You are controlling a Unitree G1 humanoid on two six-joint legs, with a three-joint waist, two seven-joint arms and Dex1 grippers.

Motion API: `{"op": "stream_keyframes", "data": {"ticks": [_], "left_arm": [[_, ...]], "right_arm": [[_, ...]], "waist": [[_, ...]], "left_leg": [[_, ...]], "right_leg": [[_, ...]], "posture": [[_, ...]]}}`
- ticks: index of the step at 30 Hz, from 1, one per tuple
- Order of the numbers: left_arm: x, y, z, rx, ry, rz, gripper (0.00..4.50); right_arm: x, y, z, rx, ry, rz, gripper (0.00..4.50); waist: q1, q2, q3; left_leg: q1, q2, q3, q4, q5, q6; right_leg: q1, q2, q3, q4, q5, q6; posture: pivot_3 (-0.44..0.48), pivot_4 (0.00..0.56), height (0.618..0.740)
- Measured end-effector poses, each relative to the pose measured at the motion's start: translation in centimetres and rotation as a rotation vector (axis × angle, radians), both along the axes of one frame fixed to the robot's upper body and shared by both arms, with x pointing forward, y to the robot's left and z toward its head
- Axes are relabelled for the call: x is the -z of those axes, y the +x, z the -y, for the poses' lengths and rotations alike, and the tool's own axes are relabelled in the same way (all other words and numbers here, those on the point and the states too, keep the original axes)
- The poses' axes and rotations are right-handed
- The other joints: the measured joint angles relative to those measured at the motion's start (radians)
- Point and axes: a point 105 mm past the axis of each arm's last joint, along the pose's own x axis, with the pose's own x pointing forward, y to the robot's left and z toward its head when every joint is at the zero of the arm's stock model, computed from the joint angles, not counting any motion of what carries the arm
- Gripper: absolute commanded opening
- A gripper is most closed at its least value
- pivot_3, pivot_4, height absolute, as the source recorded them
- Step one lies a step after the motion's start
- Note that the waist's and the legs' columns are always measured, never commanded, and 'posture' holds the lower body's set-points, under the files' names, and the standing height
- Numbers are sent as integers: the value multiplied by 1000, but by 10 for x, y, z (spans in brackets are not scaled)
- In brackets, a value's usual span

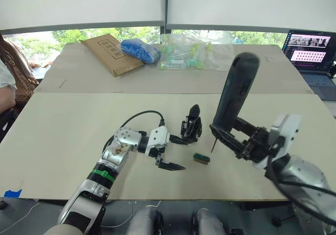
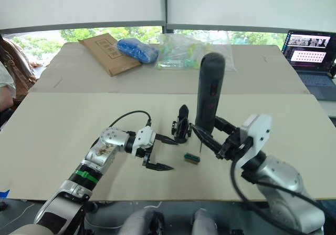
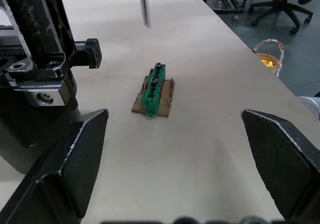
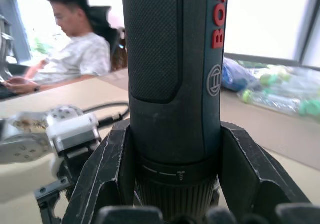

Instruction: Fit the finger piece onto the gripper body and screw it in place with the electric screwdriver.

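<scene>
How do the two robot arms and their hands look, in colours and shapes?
Both arms are silver metal with white wrist housings. The left hand has two black pointed fingers, a black cable looping over its wrist and a green band on the forearm. The right hand has the same black fingers.

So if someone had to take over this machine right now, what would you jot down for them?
Left gripper: open, empty, low over the beige table beside the small black gripper body.
Right gripper: shut on the long black electric screwdriver, held upright, bit above the table.
Small green block lies between the grippers.
Gripper body stands upright with one pointed finger up; whether the finger piece is fitted, I cannot tell.
Still to do: screwing.
</scene>
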Motion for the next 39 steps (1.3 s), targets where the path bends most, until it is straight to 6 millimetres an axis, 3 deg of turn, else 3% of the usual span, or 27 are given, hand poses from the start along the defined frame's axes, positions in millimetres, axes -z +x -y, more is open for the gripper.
{"op": "stream_keyframes", "data": {"ticks": [9,23,39], "left_arm": [[5,-1,-6,10,23,-26,4500],[5,-1,-2,10,10,-39,4500],[3,1,11,-19,-41,-45,4500]], "right_arm": [[18,-5,5,-199,-102,-63,1890],[27,4,2,-139,-30,-23,1890],[36,2,0,-114,-38,-35,1890]], "waist": [[2,0,0],[1,0,0],[1,0,0]], "left_leg": [[-2,0,0,1,-1,1],[-2,0,0,1,-1,1],[-2,0,0,1,-1,1]], "right_leg": [[0,0,-1,-1,0,1],[-1,-1,-1,-1,1,1],[-1,-1,-1,-1,1,1]], "posture": [[0,150,732],[0,150,732],[0,150,732]]}}
